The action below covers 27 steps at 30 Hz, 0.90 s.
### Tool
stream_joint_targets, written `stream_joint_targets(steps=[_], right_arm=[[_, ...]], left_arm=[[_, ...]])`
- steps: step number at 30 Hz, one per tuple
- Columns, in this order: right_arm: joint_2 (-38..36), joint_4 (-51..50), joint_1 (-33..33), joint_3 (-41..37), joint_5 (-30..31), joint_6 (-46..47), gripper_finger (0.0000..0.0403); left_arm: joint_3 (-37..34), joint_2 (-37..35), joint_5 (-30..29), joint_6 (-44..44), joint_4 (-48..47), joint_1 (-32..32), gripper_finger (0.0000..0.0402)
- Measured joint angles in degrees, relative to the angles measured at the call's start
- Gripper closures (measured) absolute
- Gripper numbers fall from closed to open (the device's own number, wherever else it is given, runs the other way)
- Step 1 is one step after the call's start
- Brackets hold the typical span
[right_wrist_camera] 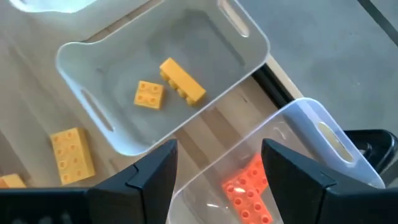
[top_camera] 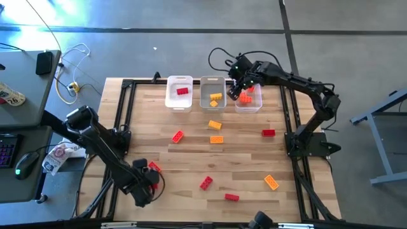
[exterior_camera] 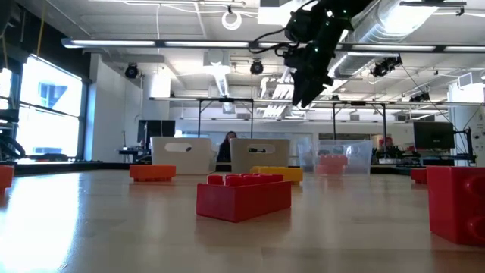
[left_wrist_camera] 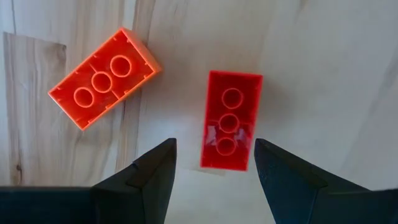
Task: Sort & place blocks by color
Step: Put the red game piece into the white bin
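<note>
The left gripper (left_wrist_camera: 214, 163), fingers wide, hangs over a red block (left_wrist_camera: 229, 119), probably to grab it; the right gripper (right_wrist_camera: 217, 163), wide too, waits over the bin (top_camera: 249, 105) at one o'clock.

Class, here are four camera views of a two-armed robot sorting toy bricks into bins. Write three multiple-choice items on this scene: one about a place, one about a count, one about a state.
1. Where is the right gripper?
A. Above the right-hand clear plastic bin
B. Over the table's near edge
C. Resting on the floor

2. How many yellow plastic bricks lie in the middle clear plastic bin?
A. None
B. Two
C. Five

3. How is the left gripper?
A. Shut on a brick
B. Out of sight
C. Open, its fingers either side of a red rectangular plastic brick

Answers: 1 A, the high view shows it over that bin. 2 B, the right wrist view shows two. 3 C, the left wrist view shows gaps on both sides of the brick.
</note>
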Motion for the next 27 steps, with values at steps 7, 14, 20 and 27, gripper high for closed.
stream_joint_targets(steps=[7,14,20,27], right_arm=[[0.00,-1.63,1.83,-0.02,1.91,-1.42,0.0182],[0.00,-3.35,2.18,-0.05,1.91,-0.99,0.0182],[0.00,-5.18,2.50,-0.07,1.83,-0.28,0.0182],[0.00,-8.54,5.62,-0.09,1.50,0.85,0.0182]], left_arm=[[0.00,3.60,0.59,0.00,0.93,0.04,0.0200],[0.00,5.49,2.04,0.00,4.02,0.54,0.0200],[0.02,6.74,1.33,-0.35,4.34,1.22,0.0200],[0.00,6.77,2.41,-0.59,5.01,2.22,0.0222]])
